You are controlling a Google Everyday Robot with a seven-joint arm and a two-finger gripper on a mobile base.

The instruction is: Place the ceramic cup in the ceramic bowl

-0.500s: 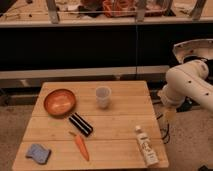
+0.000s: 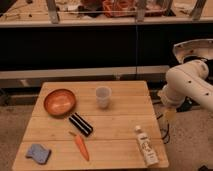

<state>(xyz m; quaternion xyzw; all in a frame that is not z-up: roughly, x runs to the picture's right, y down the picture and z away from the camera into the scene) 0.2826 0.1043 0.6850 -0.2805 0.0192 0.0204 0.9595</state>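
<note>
The ceramic cup (image 2: pixel 103 96), a small pale tumbler, stands upright near the back middle of the wooden table (image 2: pixel 122 122). Left of it, a short gap away, sits the ceramic bowl (image 2: pixel 59 102), round, glossy orange-brown and with nothing in it. My white arm (image 2: pixel 187 85) hangs off the table's right edge. The gripper (image 2: pixel 170 116) points down beside that edge, well to the right of the cup. It is open and holds nothing.
A black ridged bar (image 2: pixel 80 124) lies in front of the bowl and cup. An orange carrot (image 2: pixel 81 147) and a blue sponge (image 2: pixel 38 153) lie near the front left. A white labelled bottle (image 2: pixel 145 145) lies at the front right. A dark counter (image 2: pixel 90 45) runs behind the table.
</note>
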